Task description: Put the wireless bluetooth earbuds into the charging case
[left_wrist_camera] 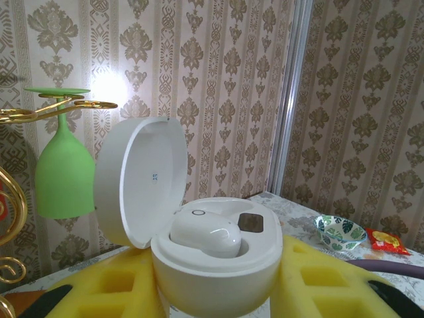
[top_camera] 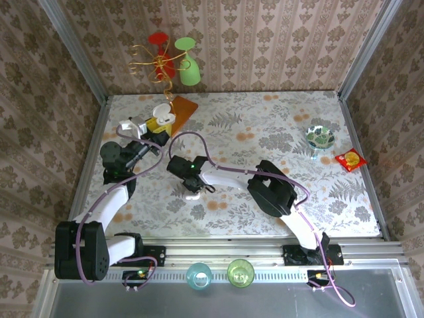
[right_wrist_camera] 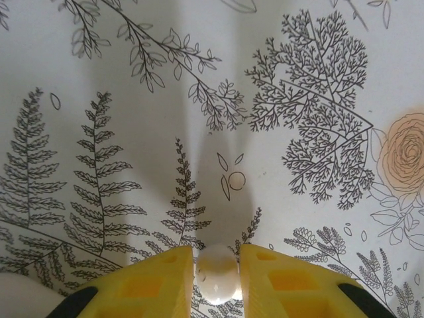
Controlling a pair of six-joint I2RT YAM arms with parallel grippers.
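Floral tablecloth (top_camera: 265,119), bowl (top_camera: 320,137), red packet (top_camera: 350,159), open case (left_wrist_camera: 218,271)

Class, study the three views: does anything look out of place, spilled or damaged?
One earbud is out on the tablecloth, between the fingers of the right gripper, not in the open charging case held by the left gripper, where the other earbud sits. Nothing looks spilled or broken.

The charging case (left_wrist_camera: 218,278) is plain glossy white, like the earbud (left_wrist_camera: 207,238) in it, and the fingers (left_wrist_camera: 99,288) either side of it are foam yellow. Behind it a matt green glass (left_wrist_camera: 63,172) and a red one (top_camera: 159,40) hang on gold wire (left_wrist_camera: 99,104) against beige wallpaper (left_wrist_camera: 232,79) striped with damask motifs. Under it the tablecloth (right_wrist_camera: 298,99) is white with black-lined ferns and orange roses.
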